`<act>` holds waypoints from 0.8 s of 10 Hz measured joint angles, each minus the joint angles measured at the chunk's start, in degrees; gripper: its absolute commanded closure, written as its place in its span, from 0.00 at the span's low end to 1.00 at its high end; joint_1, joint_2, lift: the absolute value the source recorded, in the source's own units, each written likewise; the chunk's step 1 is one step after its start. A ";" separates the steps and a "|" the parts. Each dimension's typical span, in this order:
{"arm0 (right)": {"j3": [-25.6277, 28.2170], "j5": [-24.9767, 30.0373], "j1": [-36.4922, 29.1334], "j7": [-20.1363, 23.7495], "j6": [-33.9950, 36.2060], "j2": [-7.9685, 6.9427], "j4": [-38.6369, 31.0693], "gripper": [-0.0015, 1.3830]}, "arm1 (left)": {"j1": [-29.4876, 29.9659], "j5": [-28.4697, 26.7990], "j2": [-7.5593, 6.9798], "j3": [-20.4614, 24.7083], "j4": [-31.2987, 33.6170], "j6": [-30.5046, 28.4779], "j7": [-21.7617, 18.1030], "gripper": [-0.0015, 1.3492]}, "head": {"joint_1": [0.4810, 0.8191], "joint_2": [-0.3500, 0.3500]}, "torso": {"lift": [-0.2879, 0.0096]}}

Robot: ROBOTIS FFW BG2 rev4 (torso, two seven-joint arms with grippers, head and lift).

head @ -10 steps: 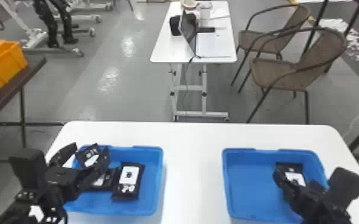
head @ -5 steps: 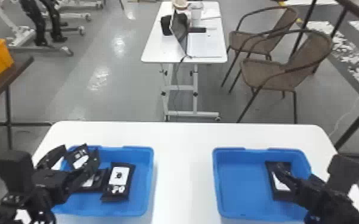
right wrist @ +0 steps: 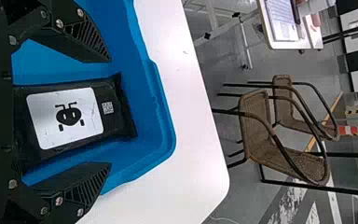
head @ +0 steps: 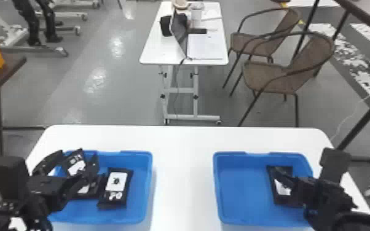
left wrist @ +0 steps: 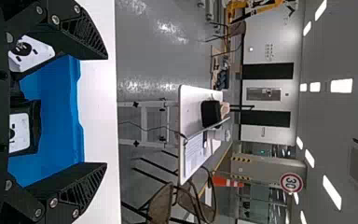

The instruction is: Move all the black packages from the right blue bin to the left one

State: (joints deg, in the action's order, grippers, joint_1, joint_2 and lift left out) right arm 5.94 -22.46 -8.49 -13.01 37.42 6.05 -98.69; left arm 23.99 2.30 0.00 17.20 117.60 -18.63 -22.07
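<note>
Package lot, right bin: one piece under an open gripper

Item 1. Black package point(right wrist: 65, 116), face up in the right blue bin point(head: 242, 187), at that bin's right side. White label point(right wrist: 64, 117) uppermost. Long axis runs near to far, its far end leaning a little left.

Item 2. Right gripper point(right wrist: 109, 112), mine for this pick and plainly the nearer. Fingers spread, nothing held. The package lies below and ahead of it, lengthwise along the fingers' reach, one end showing past the tips. I judge the closing will be across the narrow width; lowering comes first, with a slight shift to centre the piece. I cannot tell whether either finger touches it. Risk: the finger beside the bin wall may catch the rim.

Item 3. Left gripper point(left wrist: 106, 111), over the left part of the left blue bin point(head: 123, 216), fingers wide apart, empty.

Item 4. Packages in the left bin, three by my count: a flat one point(head: 116, 184), another point(head: 84, 189) beside it, and a tilted one point(head: 76, 163) near the left gripper's fingers.
</note>
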 measured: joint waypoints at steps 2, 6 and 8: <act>0.22 0.79 1.27 0.00 1.02 0.01 1.69 0.17 | -0.22 0.30 0.00 -0.21 -0.18 -0.05 -0.05 0.17 | 0.63 0.50 | 0.83; 0.57 1.24 1.47 0.00 1.87 -0.35 4.53 0.17 | -0.35 0.47 0.00 -0.24 -0.40 -0.09 -0.25 0.17 | 0.63 0.49 | 0.83; 0.57 1.32 1.30 0.00 1.36 -0.88 5.57 0.18 | -0.35 0.51 0.00 -0.24 -0.45 -0.20 -0.32 0.17 | 0.63 0.50 | 0.83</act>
State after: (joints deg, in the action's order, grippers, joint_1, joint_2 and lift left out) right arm 6.51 -21.13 -7.20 -13.01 38.78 5.16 -93.11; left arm 23.64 2.81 0.00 16.96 117.16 -18.84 -22.39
